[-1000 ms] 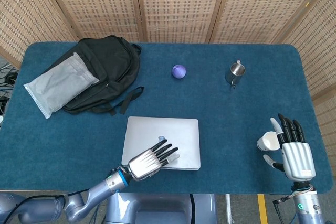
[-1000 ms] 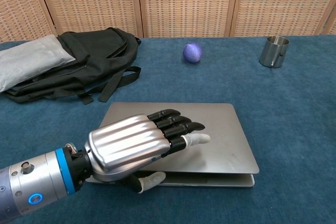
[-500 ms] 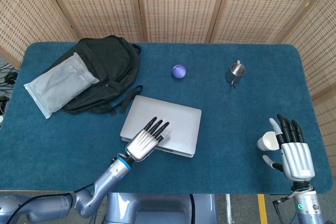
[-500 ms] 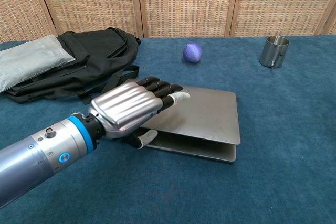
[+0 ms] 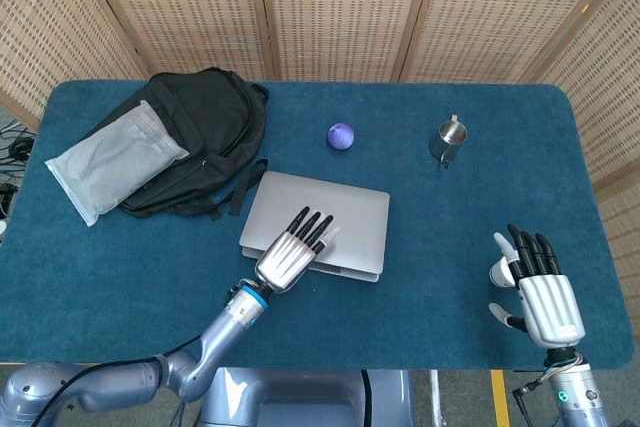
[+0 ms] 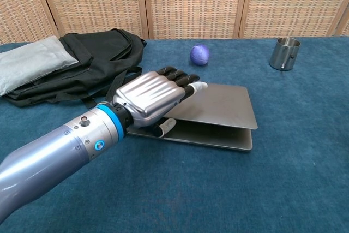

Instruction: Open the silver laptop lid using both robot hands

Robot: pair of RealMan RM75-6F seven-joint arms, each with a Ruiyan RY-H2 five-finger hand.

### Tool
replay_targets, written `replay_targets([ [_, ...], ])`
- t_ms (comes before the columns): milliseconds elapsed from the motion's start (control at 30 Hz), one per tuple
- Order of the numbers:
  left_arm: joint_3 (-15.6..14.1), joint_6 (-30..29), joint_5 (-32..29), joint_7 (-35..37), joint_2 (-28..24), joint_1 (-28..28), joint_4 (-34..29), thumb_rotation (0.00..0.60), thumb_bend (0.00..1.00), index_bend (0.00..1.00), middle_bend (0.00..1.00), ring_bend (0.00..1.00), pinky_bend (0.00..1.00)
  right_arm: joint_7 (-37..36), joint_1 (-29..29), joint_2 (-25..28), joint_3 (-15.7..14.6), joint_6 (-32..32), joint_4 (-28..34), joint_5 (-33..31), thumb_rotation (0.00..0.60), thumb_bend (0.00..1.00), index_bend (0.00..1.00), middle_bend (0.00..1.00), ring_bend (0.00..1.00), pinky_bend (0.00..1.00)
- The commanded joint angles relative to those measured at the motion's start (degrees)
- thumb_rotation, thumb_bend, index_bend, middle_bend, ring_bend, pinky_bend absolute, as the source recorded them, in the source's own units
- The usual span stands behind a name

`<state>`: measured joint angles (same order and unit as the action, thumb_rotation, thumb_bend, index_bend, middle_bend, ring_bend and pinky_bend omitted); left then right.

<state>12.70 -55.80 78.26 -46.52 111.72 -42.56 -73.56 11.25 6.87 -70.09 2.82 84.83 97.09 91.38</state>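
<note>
The silver laptop [image 5: 345,222] [image 6: 223,107] lies slightly askew in the middle of the blue table. Its lid stands a small gap above the base along the front edge. My left hand [image 5: 295,252] [image 6: 155,99] rests on the lid's front left part, fingers [image 6: 182,77] stretched flat on top. Its thumb [image 6: 166,127] is tucked under the lid's edge, so the hand grips the lid. My right hand [image 5: 535,287] hovers near the table's front right edge, well apart from the laptop, fingers spread and holding nothing. The chest view does not show it.
A black backpack [image 5: 200,132] [image 6: 92,61] with a grey pouch [image 5: 115,162] [image 6: 30,64] on it lies at the back left, its strap close to the laptop. A purple ball [image 5: 341,135] [image 6: 199,54] and a steel cup [image 5: 450,137] [image 6: 285,53] stand behind the laptop.
The laptop has slid away from the front edge and turned a little under my left hand. Its lid has lifted slightly. My right hand has barely moved.
</note>
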Motion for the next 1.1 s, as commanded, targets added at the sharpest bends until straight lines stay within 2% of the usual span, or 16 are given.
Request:
replay_targets([
  [33, 0.36, -0.45, -0.55, -0.41, 0.39, -0.47, 0.49, 0.600, 0.52, 0.00, 0.00, 0.00, 0.00, -1.31, 1.18, 0.29, -1.38, -1.89, -1.17, 2.17, 0.600, 0.02, 0.00, 0.00, 0.00, 0.00],
  [133, 1.03, -0.51, -1.26, -0.47, 0.55, -1.03, 0.85, 0.600, 0.52, 0.00, 0.00, 0.00, 0.00, -3.24, 2.26, 0.28, -2.54, -3.58, -2.13, 4.12, 0.600, 0.21, 0.02, 0.01, 0.00, 0.02],
  [200, 1.80, -0.39, -1.89, -0.53, 0.65, -1.81, 1.09, 0.600, 0.52, 0.00, 0.00, 0.00, 0.00, -4.84, 3.43, 0.12, -3.45, -4.77, -3.49, 6.36, 0.600, 0.35, 0.05, 0.04, 0.00, 0.07],
  [400, 2.75, -0.99, -2.38, -1.63, 0.07, -3.70, 0.62, 0.600, 0.52, 0.00, 0.00, 0.00, 0.00, -11.46, 7.49, 0.46, -4.96, -9.23, -4.17, 9.79, 0.600, 0.64, 0.14, 0.14, 0.05, 0.17],
  [600, 3.86, -1.79, -3.13, -2.78, -0.56, -4.73, -0.16, 0.600, 0.52, 0.00, 0.00, 0.00, 0.00, -13.62, 11.65, 0.98, -5.65, -15.55, -2.59, 10.69, 0.600, 0.74, 0.17, 0.17, 0.09, 0.19],
  [833, 5.32, -2.66, -4.22, -4.78, -1.70, -5.90, -1.85, 0.600, 0.52, 0.00, 0.00, 0.00, 0.00, -13.02, 15.49, -0.02, -5.32, -23.26, 0.11, 7.94, 0.600, 0.78, 0.18, 0.18, 0.10, 0.19],
  [933, 6.61, -2.66, -6.04, -6.35, -2.53, -6.89, -3.08, 0.600, 0.52, 0.00, 0.00, 0.00, 0.00, -11.04, 17.26, -2.09, -4.95, -27.92, 1.45, 4.69, 0.600, 0.81, 0.18, 0.18, 0.11, 0.19],
  [1100, 7.20, -2.79, -8.45, -7.27, -2.83, -7.91, -3.29, 0.600, 0.52, 0.00, 0.00, 0.00, 0.00, -7.48, 18.59, -5.73, -3.70, -29.79, 1.30, 1.89, 0.600, 0.86, 0.18, 0.18, 0.11, 0.19],
])
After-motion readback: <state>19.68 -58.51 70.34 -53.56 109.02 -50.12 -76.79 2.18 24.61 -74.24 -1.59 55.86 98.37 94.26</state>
